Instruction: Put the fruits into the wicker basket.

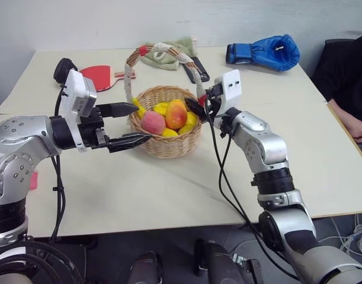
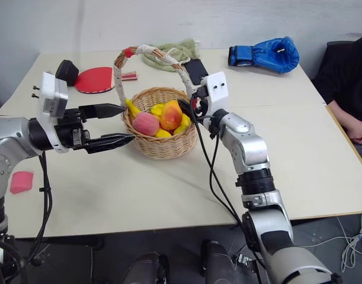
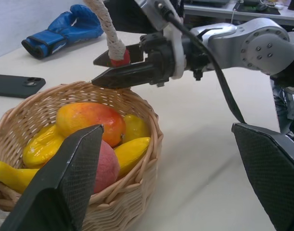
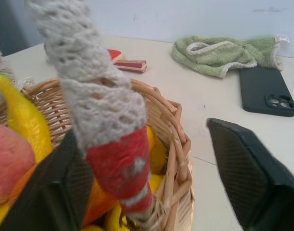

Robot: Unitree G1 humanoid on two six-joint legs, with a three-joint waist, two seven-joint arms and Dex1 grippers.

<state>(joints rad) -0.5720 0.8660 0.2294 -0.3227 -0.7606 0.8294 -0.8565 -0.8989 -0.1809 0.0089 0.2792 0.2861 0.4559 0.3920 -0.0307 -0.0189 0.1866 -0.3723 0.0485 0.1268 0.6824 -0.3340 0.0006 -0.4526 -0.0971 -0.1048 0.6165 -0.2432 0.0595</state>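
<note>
The wicker basket (image 1: pixel 169 145) stands mid-table, its arched handle (image 1: pixel 130 68) wrapped in white cloth. Inside it lie the fruits: the orange-red mango (image 1: pixel 176 113) and the pink peach (image 1: pixel 152 123), on top of yellow toy fruit including a banana (image 3: pixel 12 175). My left gripper (image 1: pixel 144 122) hovers open at the basket's left rim, its fingers level and holding nothing. At the right rim my right gripper (image 4: pixel 142 132) is open, with the handle's red end (image 4: pixel 120 173) between its fingers; one finger is close against the end and a gap shows at the other.
Behind the basket lie a green cloth (image 1: pixel 172 50), a black phone (image 1: pixel 195 68), a red paddle (image 1: pixel 101 76) and a blue boxing glove (image 1: pixel 266 52). A pink block (image 2: pixel 21 180) sits near the left edge. A person's hand (image 1: pixel 358 127) rests at the right edge.
</note>
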